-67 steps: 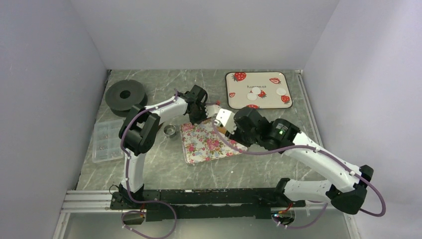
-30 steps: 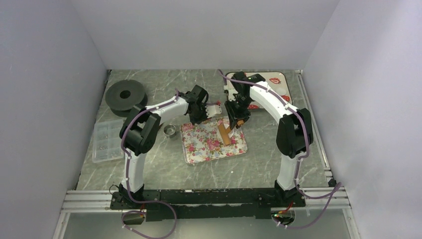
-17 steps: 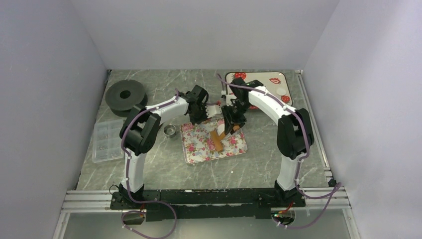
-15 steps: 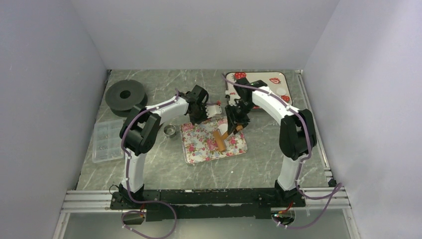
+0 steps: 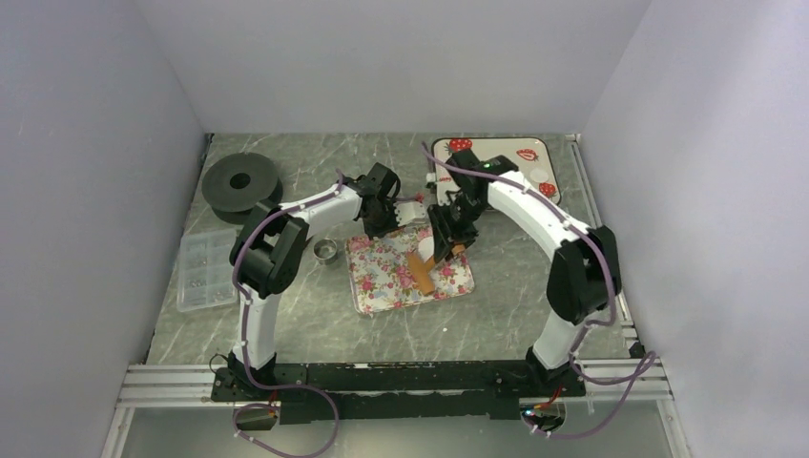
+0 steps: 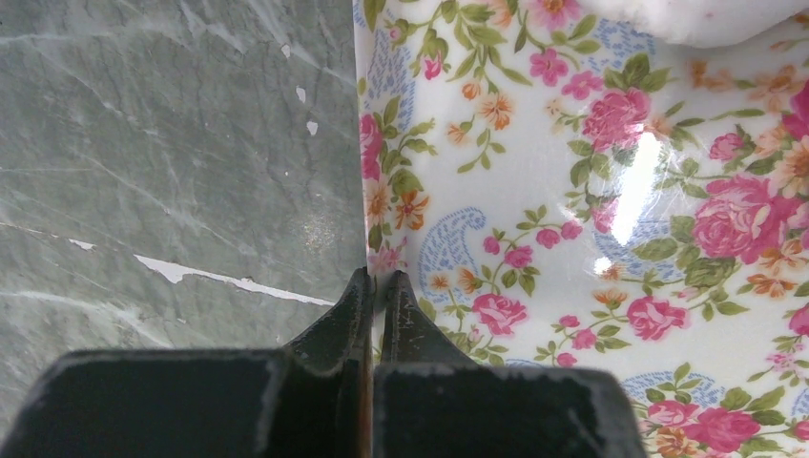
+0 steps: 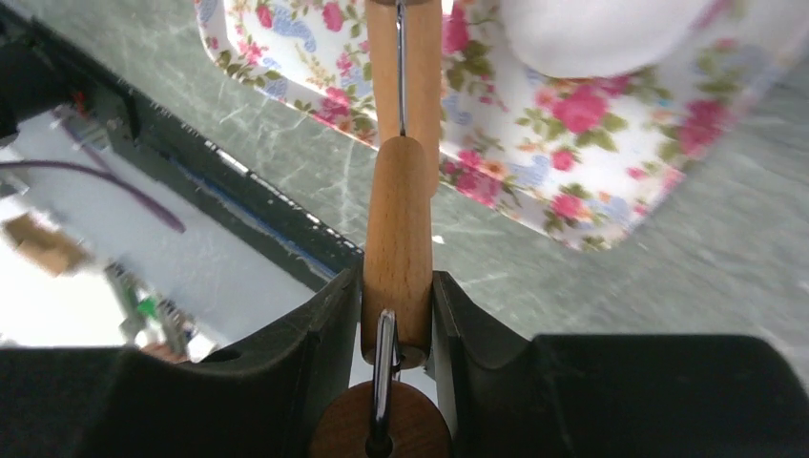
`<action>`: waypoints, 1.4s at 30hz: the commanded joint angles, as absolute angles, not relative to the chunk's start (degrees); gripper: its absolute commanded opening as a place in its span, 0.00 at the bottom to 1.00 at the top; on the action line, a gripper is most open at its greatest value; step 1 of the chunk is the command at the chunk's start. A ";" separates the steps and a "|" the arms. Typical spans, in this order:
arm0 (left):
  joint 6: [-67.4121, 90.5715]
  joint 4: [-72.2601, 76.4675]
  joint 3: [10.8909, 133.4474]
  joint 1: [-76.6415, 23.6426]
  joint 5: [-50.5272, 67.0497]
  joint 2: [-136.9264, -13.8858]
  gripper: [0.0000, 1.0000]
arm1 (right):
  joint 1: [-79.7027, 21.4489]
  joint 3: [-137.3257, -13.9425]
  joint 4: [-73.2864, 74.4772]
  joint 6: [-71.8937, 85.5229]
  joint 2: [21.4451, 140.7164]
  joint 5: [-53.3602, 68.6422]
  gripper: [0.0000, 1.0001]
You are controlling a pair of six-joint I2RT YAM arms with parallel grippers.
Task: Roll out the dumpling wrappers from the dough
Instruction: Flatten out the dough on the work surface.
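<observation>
A floral tray (image 5: 386, 286) lies mid-table. My left gripper (image 5: 386, 218) is shut on its rim (image 6: 377, 277) at the far edge, left of the middle. My right gripper (image 5: 448, 237) is shut on the handle of a wooden rolling pin (image 5: 423, 269), whose roller slants down onto the tray. In the right wrist view the fingers (image 7: 334, 324) clamp the handle (image 7: 398, 258). A white dough lump (image 7: 591, 33) lies on the tray beside the pin and also shows in the left wrist view (image 6: 725, 19). One dumpling wrapper (image 5: 540, 175) shows on the strawberry tray (image 5: 496, 151); my right arm hides part of that tray.
A small metal cup (image 5: 327, 250) stands just left of the floral tray. A black spool (image 5: 240, 181) sits at the far left, and a clear compartment box (image 5: 205, 269) lies near the left wall. The arms' rail runs along the near edge.
My right arm has swung from the near right into a high arch over the strawberry tray. The rolling pin's tip shifted slightly left and nearer. My left arm has not moved.
</observation>
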State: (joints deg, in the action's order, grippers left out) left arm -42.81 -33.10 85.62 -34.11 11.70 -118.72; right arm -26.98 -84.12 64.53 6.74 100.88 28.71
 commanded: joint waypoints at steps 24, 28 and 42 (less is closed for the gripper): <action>-42.06 -42.60 83.07 -34.29 16.78 -126.45 0.00 | -46.16 -85.67 55.82 4.64 99.20 -23.24 0.00; -42.01 -42.80 83.39 -34.19 16.83 -126.78 0.00 | -49.39 -78.97 51.67 4.37 98.88 -22.86 0.00; -42.10 -42.57 83.26 -33.56 16.97 -127.27 0.00 | -63.64 -63.58 43.86 -0.94 99.02 -29.20 0.00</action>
State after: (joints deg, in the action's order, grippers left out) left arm -42.35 -35.64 87.79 -32.77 15.16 -119.90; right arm -63.02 -67.94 47.46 -0.75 98.08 -39.72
